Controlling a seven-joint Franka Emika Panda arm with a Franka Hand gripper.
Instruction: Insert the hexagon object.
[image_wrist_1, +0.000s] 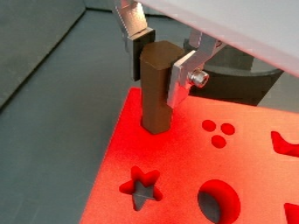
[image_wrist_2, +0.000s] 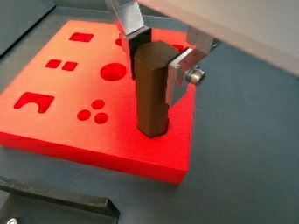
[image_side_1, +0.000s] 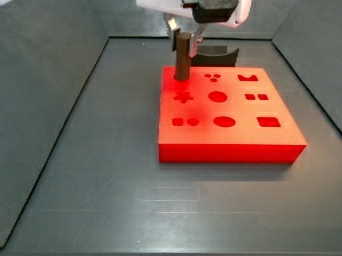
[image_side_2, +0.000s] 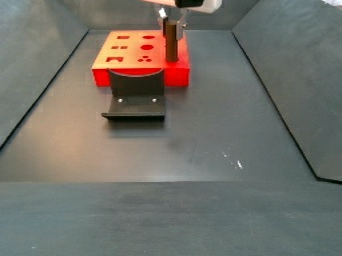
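The hexagon object (image_wrist_1: 156, 87) is a slim brown peg with a six-sided top, standing upright. My gripper (image_wrist_1: 160, 61) is shut on its upper part, one silver finger on each side; both wrist views show this (image_wrist_2: 158, 57). The peg's (image_wrist_2: 149, 92) lower end meets the red board (image_wrist_2: 70, 96) near a corner. I cannot tell whether it sits in a hole or rests on the surface. In both side views the peg (image_side_1: 181, 60) (image_side_2: 170, 42) stands at a corner of the board (image_side_1: 234, 125), under the gripper (image_side_1: 190, 35).
The board has several shaped holes, among them a star (image_wrist_1: 142, 186), three small dots (image_wrist_1: 218, 131) and an oval (image_wrist_1: 216, 199). The dark fixture (image_side_2: 135, 100) stands near one side of the board (image_side_2: 127, 55). Grey walls ring the dark floor.
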